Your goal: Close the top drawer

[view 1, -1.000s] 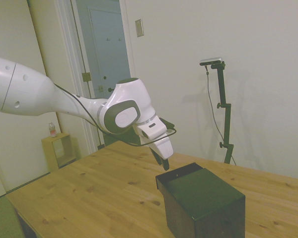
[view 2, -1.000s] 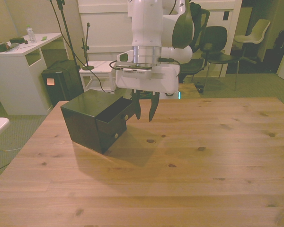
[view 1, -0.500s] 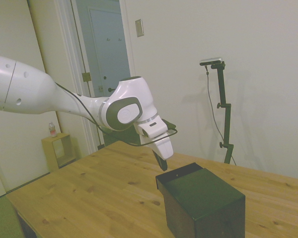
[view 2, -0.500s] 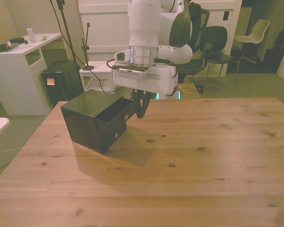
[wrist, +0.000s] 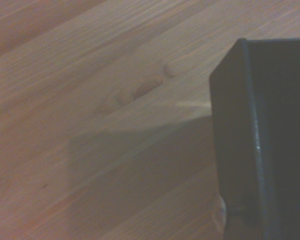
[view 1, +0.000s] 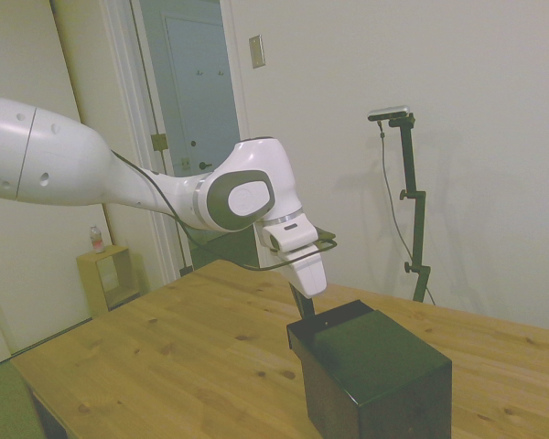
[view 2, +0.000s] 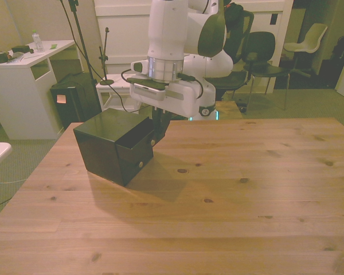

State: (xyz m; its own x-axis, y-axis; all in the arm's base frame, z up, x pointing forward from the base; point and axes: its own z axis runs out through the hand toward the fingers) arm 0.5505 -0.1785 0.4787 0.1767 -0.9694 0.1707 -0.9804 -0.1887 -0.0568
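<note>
Gripper (view 2: 159,133) at the front of the top drawer (view 2: 136,137), fingers together, holding nothing.
Cabinet (view 2: 106,144) sits on the table (view 2: 246,189) toward the front view's left; the drawer stands well out from the cabinet face, a small knob showing on it. Side view: gripper (view 1: 302,309) points down just beside the cabinet (view 1: 371,370) near its top edge. Wrist view: cabinet corner (wrist: 260,125) over bare wood, blurry.

Cabinet (view 2: 109,146) on the table (view 2: 229,200) — front view's left — end effector (view 2: 159,133) at its top drawer (view 2: 139,139).
</note>
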